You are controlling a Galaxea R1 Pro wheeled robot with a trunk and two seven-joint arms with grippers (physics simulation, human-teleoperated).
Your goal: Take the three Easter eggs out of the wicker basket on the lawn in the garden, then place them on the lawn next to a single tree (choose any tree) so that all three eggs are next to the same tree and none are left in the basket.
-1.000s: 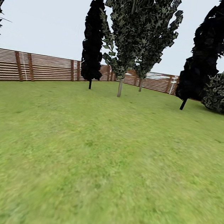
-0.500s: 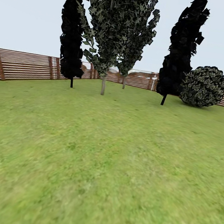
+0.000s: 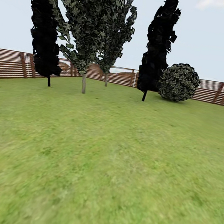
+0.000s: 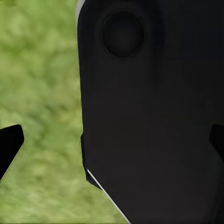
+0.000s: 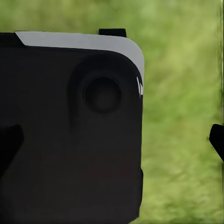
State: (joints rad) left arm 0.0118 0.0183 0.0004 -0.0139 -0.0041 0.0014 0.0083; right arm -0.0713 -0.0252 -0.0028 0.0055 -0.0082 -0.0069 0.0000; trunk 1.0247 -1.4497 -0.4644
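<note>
Here the lawn is shown stretching to the slatted fence. A pale-trunked tree is seen left of centre, between black columnar trees, near a round bush. Both grippers are open and empty.

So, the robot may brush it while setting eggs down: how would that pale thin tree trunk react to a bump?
The trunk is thin under a tall, full crown, so it might flex slightly. It stands straight out of the lawn, so it likely won't tip. Being a simulator's render, it may not yield at all.
</note>
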